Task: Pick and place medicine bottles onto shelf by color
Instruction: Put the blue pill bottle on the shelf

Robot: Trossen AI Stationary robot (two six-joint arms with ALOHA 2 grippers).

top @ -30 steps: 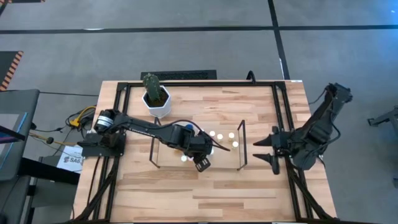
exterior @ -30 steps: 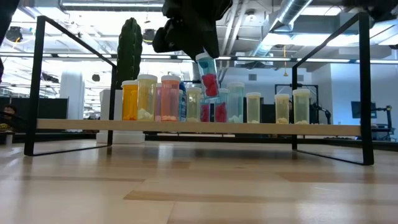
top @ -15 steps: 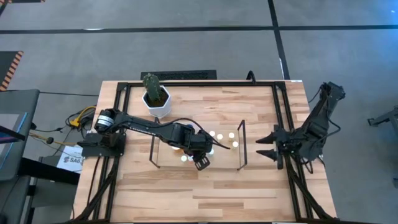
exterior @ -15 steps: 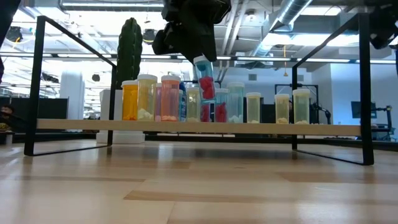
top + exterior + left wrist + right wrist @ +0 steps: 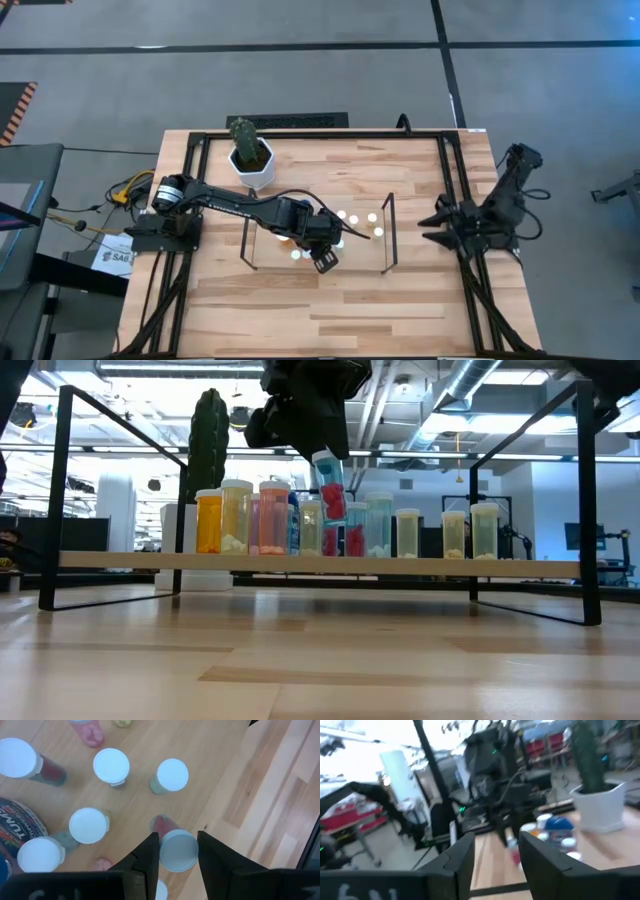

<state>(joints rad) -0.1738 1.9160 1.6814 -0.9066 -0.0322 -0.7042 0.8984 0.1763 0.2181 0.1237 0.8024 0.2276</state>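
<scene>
The left gripper (image 5: 178,851) pinched a white-capped bottle of red pills (image 5: 331,488) between its fingers, tilted above the shelf (image 5: 320,563) near its centre. The right gripper (image 5: 437,225) turned at the worktop's (image 5: 330,305) three o'clock edge, fingers closing and empty.

Right gripper (image 5: 496,851): its two dark fingers (image 5: 460,857) frame the foreground with a clear gap between them and nothing in it. Beyond, over the wooden table (image 5: 487,865), the other arm (image 5: 490,760) hangs above a tilted bottle with red contents (image 5: 511,844). Nearby stand white-capped bottles (image 5: 568,845), a blue-capped one (image 5: 559,825), and a cactus in a white pot (image 5: 597,805).
</scene>
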